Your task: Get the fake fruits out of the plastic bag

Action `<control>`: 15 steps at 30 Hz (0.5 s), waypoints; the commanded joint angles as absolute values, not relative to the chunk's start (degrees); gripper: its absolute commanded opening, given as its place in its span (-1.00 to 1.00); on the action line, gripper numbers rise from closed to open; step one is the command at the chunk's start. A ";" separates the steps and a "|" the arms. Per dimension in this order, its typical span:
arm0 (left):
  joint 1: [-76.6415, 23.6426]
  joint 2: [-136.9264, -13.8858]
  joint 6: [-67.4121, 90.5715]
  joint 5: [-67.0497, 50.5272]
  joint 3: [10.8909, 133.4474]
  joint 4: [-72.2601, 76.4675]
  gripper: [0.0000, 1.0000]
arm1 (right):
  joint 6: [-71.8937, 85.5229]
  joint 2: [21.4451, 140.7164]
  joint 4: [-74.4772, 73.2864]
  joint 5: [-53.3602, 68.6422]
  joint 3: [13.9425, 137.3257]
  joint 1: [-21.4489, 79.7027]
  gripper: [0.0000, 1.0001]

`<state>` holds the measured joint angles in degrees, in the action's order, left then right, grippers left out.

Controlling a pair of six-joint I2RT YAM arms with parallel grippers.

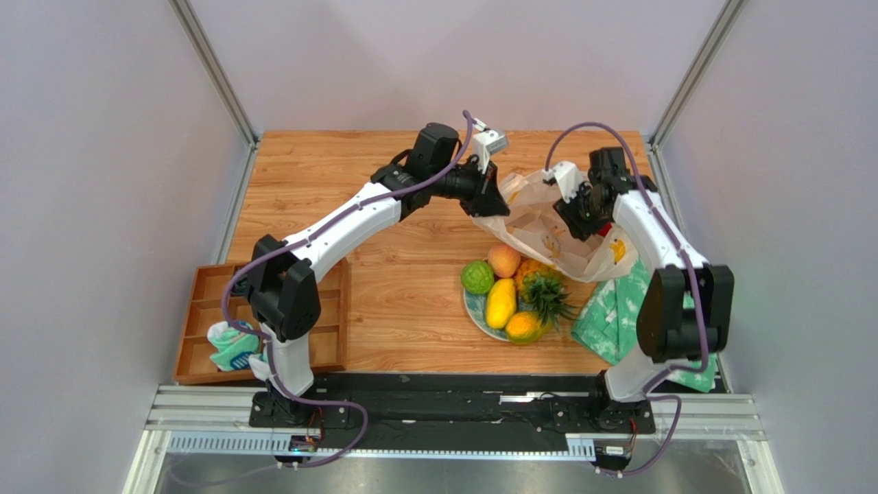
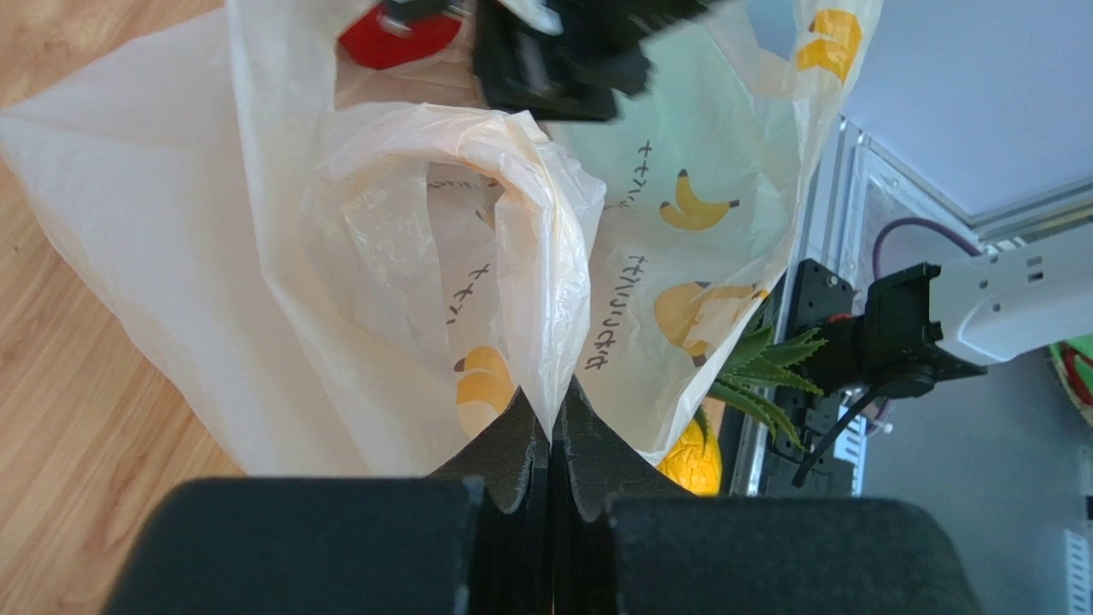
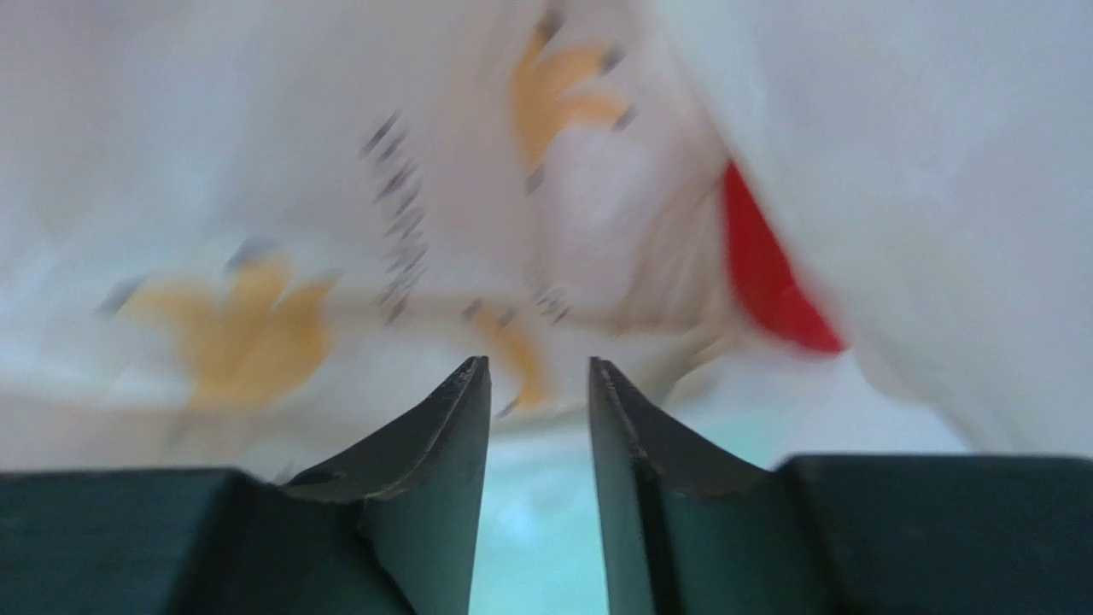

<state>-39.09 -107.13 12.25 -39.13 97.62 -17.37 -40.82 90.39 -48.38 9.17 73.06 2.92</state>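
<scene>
- White plastic bag [image 1: 541, 221] stretches between your two grippers at the right side of the table [image 1: 402, 278]. Your left gripper [image 2: 554, 429] pinches a fold of its film, fingers pressed together.
- Your right gripper [image 3: 539, 385] is at the bag's other side, fingers slightly parted with nothing between them; that view is blurred.
- You can see a red pepper [image 2: 382, 39] inside the bag.
- The other fruits [image 1: 510, 293] crowd a plate [image 1: 471, 307] just nearer than the bag.
- A patterned cloth [image 1: 608, 314] lies right of the plate and a wooden tray [image 1: 196, 309] sits at the left edge, with open tabletop between tray and plate.
</scene>
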 commanded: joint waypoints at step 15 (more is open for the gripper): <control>-42.19 -103.71 5.01 -40.95 98.26 -18.28 -1.00 | -62.47 107.14 -29.72 -5.18 80.34 2.81 0.54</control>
